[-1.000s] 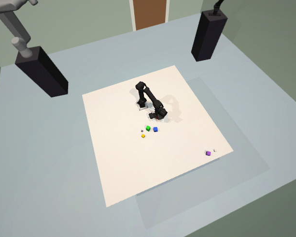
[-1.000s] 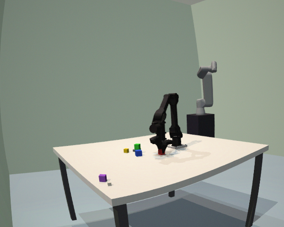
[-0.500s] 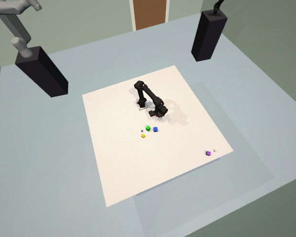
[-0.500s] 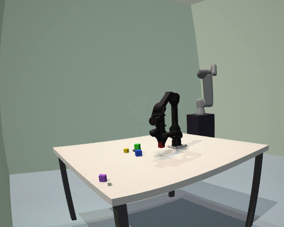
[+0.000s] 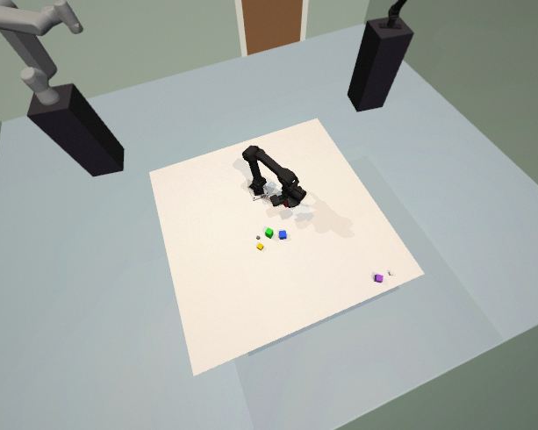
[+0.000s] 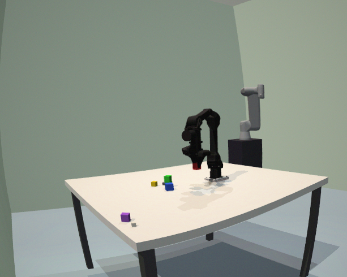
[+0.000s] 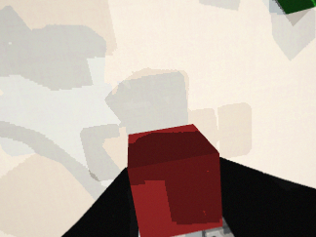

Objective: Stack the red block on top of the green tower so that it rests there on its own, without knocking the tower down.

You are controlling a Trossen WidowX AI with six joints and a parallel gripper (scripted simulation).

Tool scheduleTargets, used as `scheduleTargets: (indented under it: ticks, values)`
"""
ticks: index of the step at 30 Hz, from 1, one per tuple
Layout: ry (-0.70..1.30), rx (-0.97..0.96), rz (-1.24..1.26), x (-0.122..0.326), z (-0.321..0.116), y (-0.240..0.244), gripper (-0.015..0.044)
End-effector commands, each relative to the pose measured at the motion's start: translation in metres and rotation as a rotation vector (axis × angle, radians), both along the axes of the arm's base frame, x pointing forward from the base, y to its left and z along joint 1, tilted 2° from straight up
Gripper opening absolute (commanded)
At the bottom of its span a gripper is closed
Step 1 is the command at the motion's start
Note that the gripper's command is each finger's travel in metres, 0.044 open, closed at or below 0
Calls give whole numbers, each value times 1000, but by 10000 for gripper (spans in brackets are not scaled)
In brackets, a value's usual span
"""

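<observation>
tabletop (image 5: 223,296) (image 6: 197,208): bears the green tower (image 5: 269,232) (image 6: 167,178) (image 7: 296,4), blue block (image 5: 283,234) (image 6: 168,186) near it
jaws (image 5: 285,203) (image 6: 196,167): partly closed, gripping the red block (image 5: 285,204) (image 6: 196,167) (image 7: 176,179) by opposite sides
red block: aloft, well apart from the tower, underside free for stacking
</observation>
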State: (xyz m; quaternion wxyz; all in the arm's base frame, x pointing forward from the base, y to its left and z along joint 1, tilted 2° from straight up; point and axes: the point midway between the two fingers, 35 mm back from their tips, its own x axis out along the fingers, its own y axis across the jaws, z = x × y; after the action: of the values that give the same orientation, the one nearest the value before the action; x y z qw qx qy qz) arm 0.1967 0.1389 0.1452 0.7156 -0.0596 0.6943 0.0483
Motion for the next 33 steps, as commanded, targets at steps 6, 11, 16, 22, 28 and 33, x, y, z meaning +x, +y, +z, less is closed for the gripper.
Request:
scheduleTargets:
  ticks: [6, 11, 16, 22, 28, 33]
  values:
    - [-4, -3, -3, 0, 6, 0, 0]
    - [-5, -3, -3, 18, 8, -10, 0]
    - [-6, -4, -3, 38, 10, -24, 0]
    - [-8, -5, -3, 61, 12, -43, 0]
    - [-9, -7, -3, 82, 14, -67, 0]
    - [-11, -9, -3, 97, 14, -88, 0]
